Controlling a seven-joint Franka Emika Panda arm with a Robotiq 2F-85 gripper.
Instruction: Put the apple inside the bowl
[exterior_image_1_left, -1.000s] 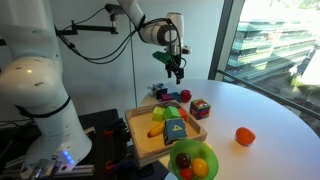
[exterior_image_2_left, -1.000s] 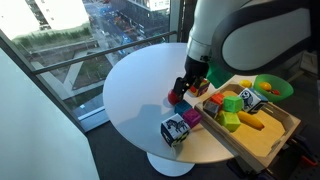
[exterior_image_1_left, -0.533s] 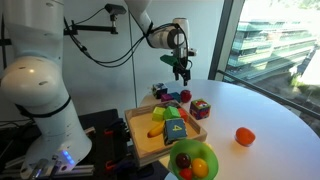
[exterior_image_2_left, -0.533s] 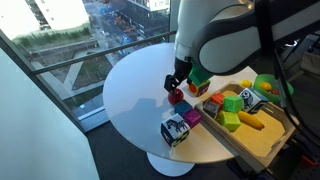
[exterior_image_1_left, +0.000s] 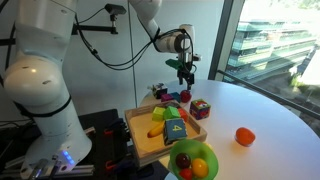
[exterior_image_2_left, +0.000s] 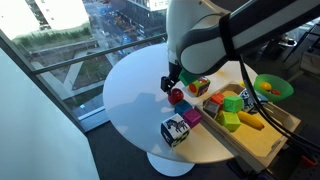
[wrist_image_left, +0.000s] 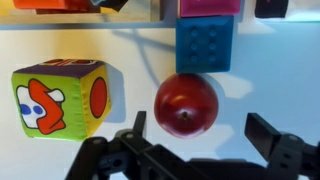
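The glossy red apple (wrist_image_left: 186, 104) lies on the white table next to a blue brick (wrist_image_left: 207, 45). It also shows in both exterior views (exterior_image_1_left: 184, 96) (exterior_image_2_left: 177, 96). My gripper (wrist_image_left: 200, 135) is open and empty, hovering above the apple with a finger on each side of it and not touching it. It shows in both exterior views (exterior_image_1_left: 183, 70) (exterior_image_2_left: 172, 80). The small green bowl (exterior_image_1_left: 181, 150) (exterior_image_2_left: 272, 93) stands beyond the wooden tray, well away from the apple, with some small orange and yellow items inside.
A multicoloured cube (wrist_image_left: 60, 97) (exterior_image_2_left: 175, 130) stands beside the apple. The wooden tray (exterior_image_1_left: 140, 140) (exterior_image_2_left: 262, 145) holds several blocks. An orange-red ball (exterior_image_1_left: 244, 136) lies alone on the table. More bricks sit near the tray. The round table's edge is close.
The arm has moved sideways across the table, bringing the open gripper over the apple. The objects have not moved.
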